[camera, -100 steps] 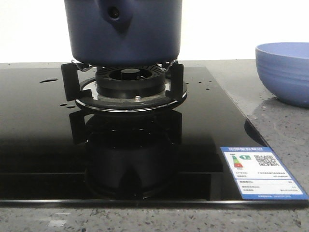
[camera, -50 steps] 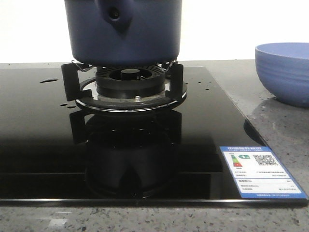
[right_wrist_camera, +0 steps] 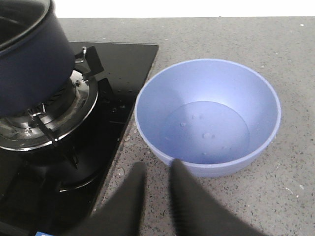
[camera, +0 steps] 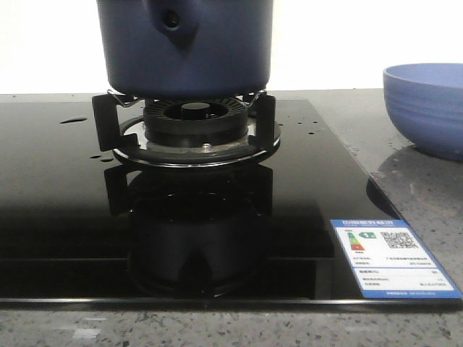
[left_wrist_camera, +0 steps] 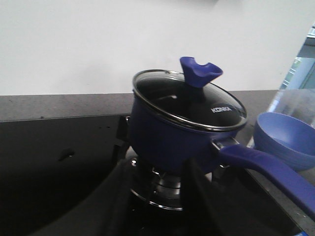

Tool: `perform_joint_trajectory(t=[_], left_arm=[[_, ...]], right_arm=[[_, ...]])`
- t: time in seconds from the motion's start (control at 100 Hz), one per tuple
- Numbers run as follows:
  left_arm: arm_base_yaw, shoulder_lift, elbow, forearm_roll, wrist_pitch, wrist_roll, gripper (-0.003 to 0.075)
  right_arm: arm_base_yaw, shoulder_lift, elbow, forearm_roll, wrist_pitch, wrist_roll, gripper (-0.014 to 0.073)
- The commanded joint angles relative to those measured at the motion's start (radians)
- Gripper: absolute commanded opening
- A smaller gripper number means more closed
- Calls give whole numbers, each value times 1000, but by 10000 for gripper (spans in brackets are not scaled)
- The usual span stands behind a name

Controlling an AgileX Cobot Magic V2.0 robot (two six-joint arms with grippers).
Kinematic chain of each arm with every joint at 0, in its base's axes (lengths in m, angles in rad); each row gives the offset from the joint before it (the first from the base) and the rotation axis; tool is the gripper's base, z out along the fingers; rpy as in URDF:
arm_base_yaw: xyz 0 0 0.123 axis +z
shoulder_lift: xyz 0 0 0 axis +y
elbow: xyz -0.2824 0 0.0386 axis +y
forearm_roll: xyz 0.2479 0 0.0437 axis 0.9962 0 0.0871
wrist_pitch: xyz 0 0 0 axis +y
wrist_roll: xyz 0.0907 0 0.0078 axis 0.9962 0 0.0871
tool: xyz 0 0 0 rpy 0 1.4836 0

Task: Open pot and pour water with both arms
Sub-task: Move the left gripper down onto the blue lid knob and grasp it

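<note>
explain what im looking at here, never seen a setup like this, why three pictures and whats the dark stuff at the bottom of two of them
This is a robot with two arms, each ending in a gripper. One camera looks forward over the counter; the other two sit on the wrists, so each shows its own arm's dark fingers at the bottom.

The front view shows a black glass stove with a dark blue pot on the burner. The left wrist view shows the pot's glass lid in place, with a blue knob and a long handle. The right wrist view looks down into a light blue bowl on the grey counter beside the stove; it holds little or nothing besides a few drops.

The left gripper is open and holds nothing. The right gripper holds nothing, its fingers close together.
</note>
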Motion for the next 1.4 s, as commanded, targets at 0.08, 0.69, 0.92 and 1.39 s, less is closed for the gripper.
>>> perform_joint_trajectory(t=[0.08, 0.69, 0.92, 1.39], left_arm=[[-124, 85, -37, -28, -168, 8, 607], [-352, 558, -229, 78, -520, 40, 485], [-337, 732, -363, 99, -522, 40, 488], [-268, 794, -398, 75, -568, 40, 542]], right_arm=[[3, 9, -35, 23, -66, -23, 512], [3, 9, -35, 23, -95, -25, 539], [3, 9, -35, 21, -95, -25, 539], [3, 9, -35, 18, -92, -25, 539]])
